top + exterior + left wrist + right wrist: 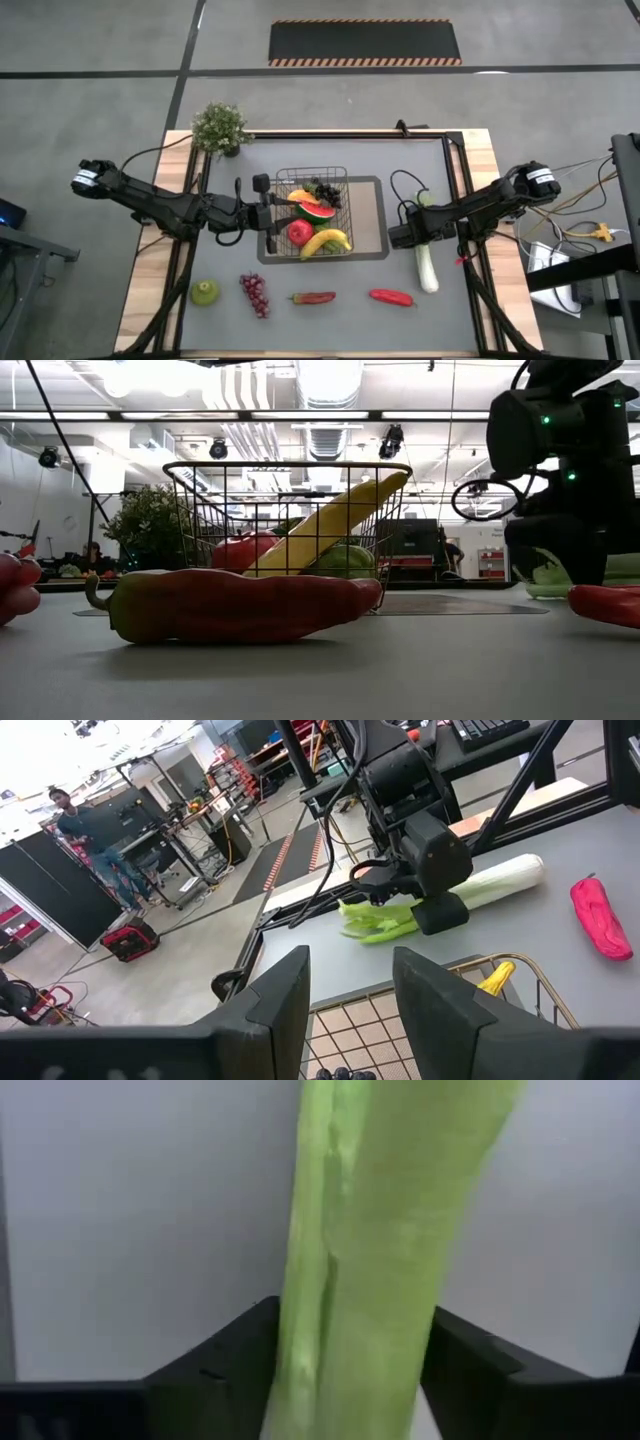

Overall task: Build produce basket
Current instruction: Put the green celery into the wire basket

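The basket stands on a grey mat near the middle of the desk, a little toward the far edge. Inside it lie a red apple, a banana leaning up against the wire, a watermelon slice, an orange piece and dark grapes.

The left gripper hovers at the basket's left side, its fingers a little apart with nothing between them.

The right gripper is down over the leek, which lies on the desk to the right of the mat, pointing from the far edge toward the near edge. Its fingers straddle the green stalk, one on each side; they sit close against it, but whether they are actually pinching it I cannot tell.

Along the near edge, from left to right, lie a green pear, a bunch of purple grapes, a red and green pepper and a red pepper, all apart from one another. A potted plant stands at the far left corner.

In the room beyond the desk, a person stands among racks and benches.
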`<state>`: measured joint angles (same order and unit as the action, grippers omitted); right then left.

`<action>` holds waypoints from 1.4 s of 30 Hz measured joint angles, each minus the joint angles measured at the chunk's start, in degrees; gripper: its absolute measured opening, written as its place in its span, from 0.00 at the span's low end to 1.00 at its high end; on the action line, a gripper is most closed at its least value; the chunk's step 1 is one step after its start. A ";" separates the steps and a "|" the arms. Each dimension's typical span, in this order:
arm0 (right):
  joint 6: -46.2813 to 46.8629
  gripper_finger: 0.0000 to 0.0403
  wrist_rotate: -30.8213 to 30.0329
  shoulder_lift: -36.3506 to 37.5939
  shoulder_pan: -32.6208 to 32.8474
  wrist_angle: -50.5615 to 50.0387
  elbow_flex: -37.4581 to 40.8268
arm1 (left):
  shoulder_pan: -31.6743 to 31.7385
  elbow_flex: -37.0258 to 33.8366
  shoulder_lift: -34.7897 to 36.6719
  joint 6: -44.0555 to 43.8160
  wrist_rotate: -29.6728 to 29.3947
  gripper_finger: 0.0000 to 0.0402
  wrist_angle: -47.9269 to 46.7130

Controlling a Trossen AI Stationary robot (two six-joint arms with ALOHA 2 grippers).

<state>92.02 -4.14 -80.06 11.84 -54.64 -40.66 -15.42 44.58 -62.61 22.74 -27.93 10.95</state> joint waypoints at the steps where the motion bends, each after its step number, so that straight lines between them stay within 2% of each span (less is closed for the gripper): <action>1: -0.23 0.48 0.00 0.31 0.00 0.13 0.00 | 0.00 0.00 0.00 0.00 0.01 0.32 0.01; 8: -3.50 0.17 -0.36 3.56 -0.11 -0.38 0.00 | 0.00 -0.04 0.00 0.04 -0.01 0.32 0.01; 11: -5.52 0.07 -1.51 6.39 -0.13 -0.27 0.00 | 0.00 -0.07 0.00 0.07 -0.01 0.32 0.02; 16: -8.88 0.06 -7.78 13.56 -0.15 -0.30 -1.52 | 0.00 -0.09 0.00 0.17 0.01 0.32 0.05; 20: -15.98 0.09 -17.14 20.72 -0.13 2.87 -4.13 | 0.00 -0.31 0.00 0.50 -0.01 0.32 0.56; 23: -27.52 0.09 -25.38 26.03 -0.13 13.20 -4.68 | 0.04 -1.20 0.07 1.66 0.01 0.32 2.37; 25: -37.73 0.08 -29.87 28.82 -0.13 23.55 -4.52 | 0.04 -2.21 0.09 2.60 0.01 0.32 4.83; 28: -54.26 0.08 -33.38 30.93 -0.13 38.71 -4.31 | 0.04 -3.40 0.13 4.31 0.01 0.32 8.18; 32: -73.71 0.08 -33.75 29.89 -0.14 57.79 -4.28 | 0.04 -3.58 0.20 4.73 -0.02 0.32 9.97; 35: -83.19 0.08 -33.22 27.21 -0.63 68.02 -4.28 | 0.04 -3.61 0.20 5.12 -0.02 0.32 10.23; 38: -88.57 0.08 -31.32 23.80 -2.21 75.23 -4.29 | 0.04 -3.63 0.20 5.22 -0.02 0.32 10.96; 42: -89.07 0.08 -26.41 18.87 -5.81 78.38 -6.40 | 0.04 -3.66 0.30 5.54 -0.02 0.32 11.07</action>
<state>2.95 -30.56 -61.18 6.02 23.75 -47.07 -15.38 40.92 -62.31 28.28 -27.94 22.02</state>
